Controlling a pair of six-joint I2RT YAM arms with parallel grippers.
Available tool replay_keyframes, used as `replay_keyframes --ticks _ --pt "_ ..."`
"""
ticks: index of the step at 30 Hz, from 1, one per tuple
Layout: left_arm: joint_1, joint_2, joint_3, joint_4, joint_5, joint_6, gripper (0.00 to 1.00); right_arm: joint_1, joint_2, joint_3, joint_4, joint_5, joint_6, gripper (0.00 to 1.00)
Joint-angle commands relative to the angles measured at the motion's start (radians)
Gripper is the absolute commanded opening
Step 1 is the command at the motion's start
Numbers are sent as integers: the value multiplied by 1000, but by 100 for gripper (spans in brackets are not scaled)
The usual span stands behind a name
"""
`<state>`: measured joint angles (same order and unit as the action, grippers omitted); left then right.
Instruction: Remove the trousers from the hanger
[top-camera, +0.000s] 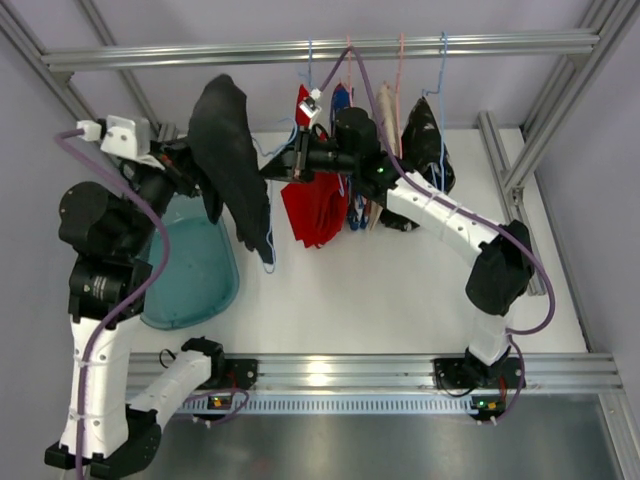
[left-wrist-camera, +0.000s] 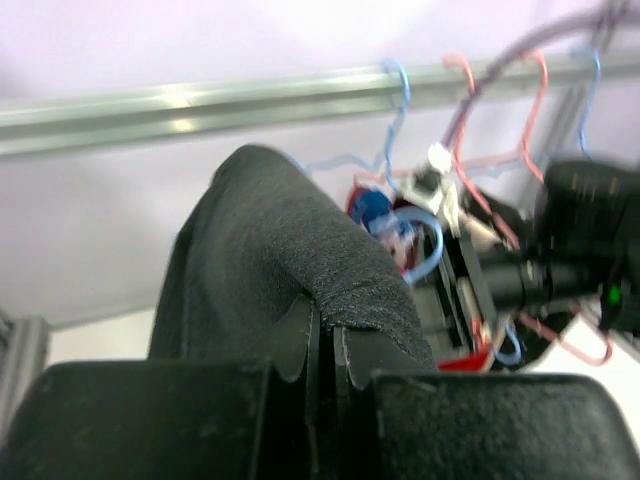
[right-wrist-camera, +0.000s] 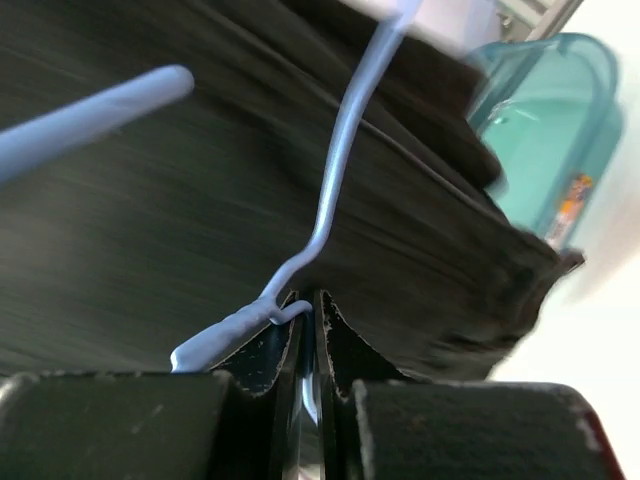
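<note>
Top external view gives you the black trousers (top-camera: 232, 160) bunched in the air at the left of the frame, well clear of the rail (top-camera: 320, 47) and partly above the teal tub (top-camera: 190, 270) that sits on the white table (top-camera: 400, 290). Your left gripper (left-wrist-camera: 325, 335) is pinched tight on a fold of that black cloth. In the left wrist view the two fingers meet with only a thin seam between them, and the fabric humps up just past the tips.

Your right gripper (right-wrist-camera: 308, 320) reaches in from the right and is clamped on the thin wire of a blue hanger (right-wrist-camera: 340, 150). The right wrist view shows the jaws closed around the twisted part of the wire, with the rest of it running across the face of the black trousers. You can see the wire touching the cloth, but you cannot tell whether the trousers are draped over the hanger's bar or only lying against it.

The red trousers (top-camera: 312, 210) hang under the rail, just beside the right gripper on its right side and apart from the black pair. Further right along the rail you have pink hangers (top-camera: 400, 60) and a dark garment (top-camera: 425, 140) hanging. The left wrist view shows the same cluster, with the right arm blurred in front of it.
</note>
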<state>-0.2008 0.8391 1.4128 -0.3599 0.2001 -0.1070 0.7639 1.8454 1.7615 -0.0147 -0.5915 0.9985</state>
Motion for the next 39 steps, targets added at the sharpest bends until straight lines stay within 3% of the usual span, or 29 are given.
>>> replay_keyframes --ticks 1,9,25,32,39 --pt "11 -8 152 193 -131 -28 0 -9 -40 -37 36 -31 -89 0" --pt "60 -35 193 188 -338 55 0 -9 -60 -76 35 -59 -109 0" --pt "185 -360 -214 170 -747 426 0 52 -244 -241 24 -128 -190 0" --pt "192 -462 -460 170 -779 536 0 87 -311 -263 -44 -114 -259 0" --pt "192 -368 -670 268 -715 524 0 89 -399 -272 -148 -84 -371 0"
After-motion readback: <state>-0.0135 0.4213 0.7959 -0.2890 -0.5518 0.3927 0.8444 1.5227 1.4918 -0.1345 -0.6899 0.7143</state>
